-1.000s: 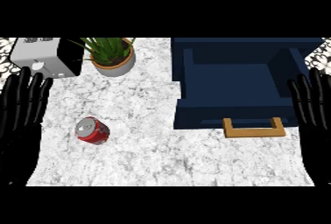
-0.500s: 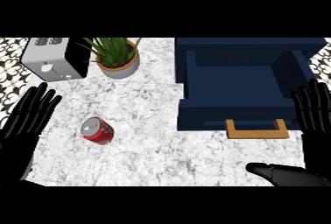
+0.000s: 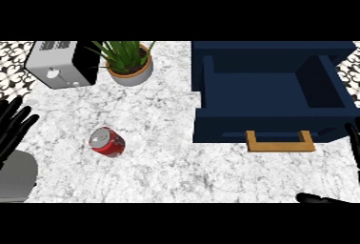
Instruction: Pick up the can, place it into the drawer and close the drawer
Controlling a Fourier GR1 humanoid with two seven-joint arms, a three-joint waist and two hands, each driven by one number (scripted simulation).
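Observation:
A red can point(image 3: 107, 142) stands upright on the marbled counter point(image 3: 169, 162), left of centre. At the right, the navy drawer point(image 3: 271, 93) stands pulled open and looks empty, its wooden handle point(image 3: 279, 141) facing me. My left hand point(image 3: 14, 125) is at the left edge with straight fingers, open, about a hand's width left of the can and not touching it. Of my right hand point(image 3: 327, 199) only the thumb at the bottom right and fingertips point(image 3: 353, 138) at the right edge show, spread and holding nothing.
A silver toaster point(image 3: 60, 64) stands at the back left, with a potted plant point(image 3: 128, 64) beside it. My grey left forearm point(image 3: 14, 177) fills the lower left corner. Bare counter lies between the can and the drawer front.
The right hand has slid down and to the right, mostly out of view. The left hand sits lower at the left edge and its forearm now shows. The can has not moved on the counter.

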